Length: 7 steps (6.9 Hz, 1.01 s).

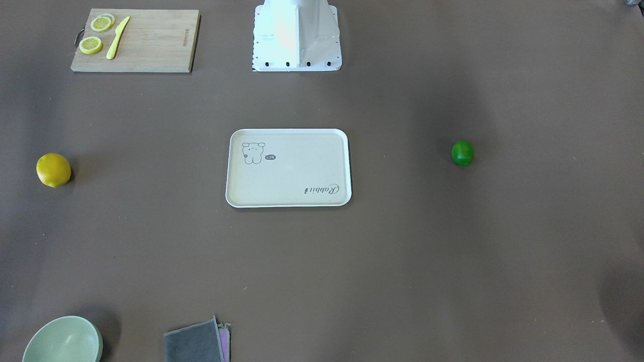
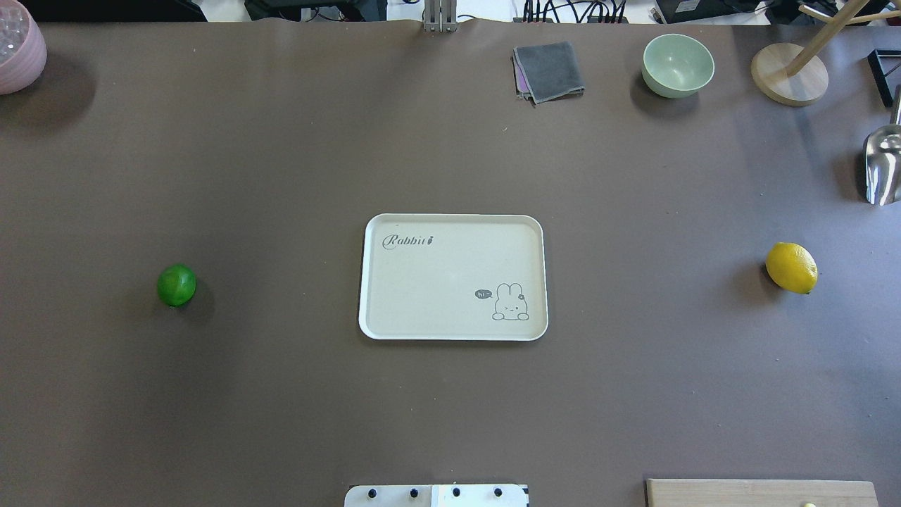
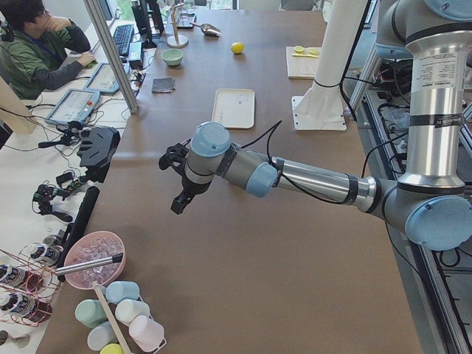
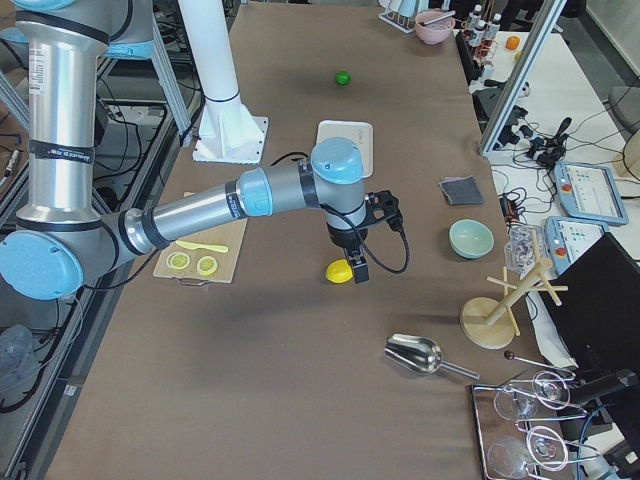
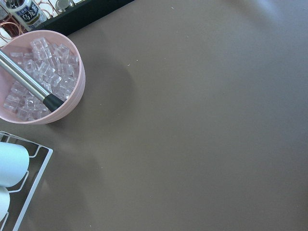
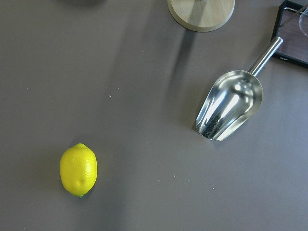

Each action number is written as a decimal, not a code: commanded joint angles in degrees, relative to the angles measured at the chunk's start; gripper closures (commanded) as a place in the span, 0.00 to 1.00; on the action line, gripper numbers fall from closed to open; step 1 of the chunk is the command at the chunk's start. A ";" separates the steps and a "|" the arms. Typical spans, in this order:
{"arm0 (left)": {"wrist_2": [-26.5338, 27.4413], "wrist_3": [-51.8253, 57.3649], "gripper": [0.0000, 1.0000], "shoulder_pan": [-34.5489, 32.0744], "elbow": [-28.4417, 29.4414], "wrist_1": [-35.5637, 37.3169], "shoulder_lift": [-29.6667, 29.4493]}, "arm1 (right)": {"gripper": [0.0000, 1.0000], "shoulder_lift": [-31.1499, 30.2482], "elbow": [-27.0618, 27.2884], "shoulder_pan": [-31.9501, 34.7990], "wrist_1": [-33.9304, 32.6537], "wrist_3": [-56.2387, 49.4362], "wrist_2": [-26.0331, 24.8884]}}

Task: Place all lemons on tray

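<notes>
The yellow lemon (image 2: 792,267) lies on its side on the brown worktop (image 2: 450,141), on the robot's right and well apart from the tray (image 2: 450,282). The green lemon (image 2: 176,284) sits on the robot's left, also well clear of the tray. The cream tray lies flat at the middle of the worktop, between the two fruits and in front of the robot's base (image 1: 297,35), with nothing on it but its rabbit drawing and "Rabbit" script.

The right claw (image 4: 352,268) points downward and, in the right-side view, appears close by the yellow lemon. Whether its fingers are spread or closed, I cannot tell, and no contact with the fruit shows. The right wrist camera looks down on that lemon, with a metal scoop (image 6: 231,106) lying near it.

The left claw (image 3: 169,186) hangs above bare worktop, far from the green lemon. How wide it stands, I cannot tell, and nothing shows in it. Its wrist camera sees a pink bowl of ice cubes (image 5: 38,77).

On the robot's right, near its base, a wooden cutting board (image 1: 136,40) carries lemon slices (image 1: 91,45) and a yellow knife (image 1: 117,37). At the far edge sit a green bowl (image 2: 677,65) and a folded grey cloth (image 2: 549,70).
</notes>
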 commanded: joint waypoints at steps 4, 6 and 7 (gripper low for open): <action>0.08 -14.46 0.02 5.27 -0.25 -1.39 0.19 | 0.00 0.82 -0.44 -8.55 5.42 14.55 -0.20; 0.44 -26.72 0.02 11.25 0.45 -8.15 1.06 | 0.00 0.82 -0.44 -15.48 13.49 29.02 -1.94; 0.52 -30.52 0.02 14.93 0.45 -9.74 1.15 | 0.00 0.73 -0.44 -18.22 15.27 33.44 -3.62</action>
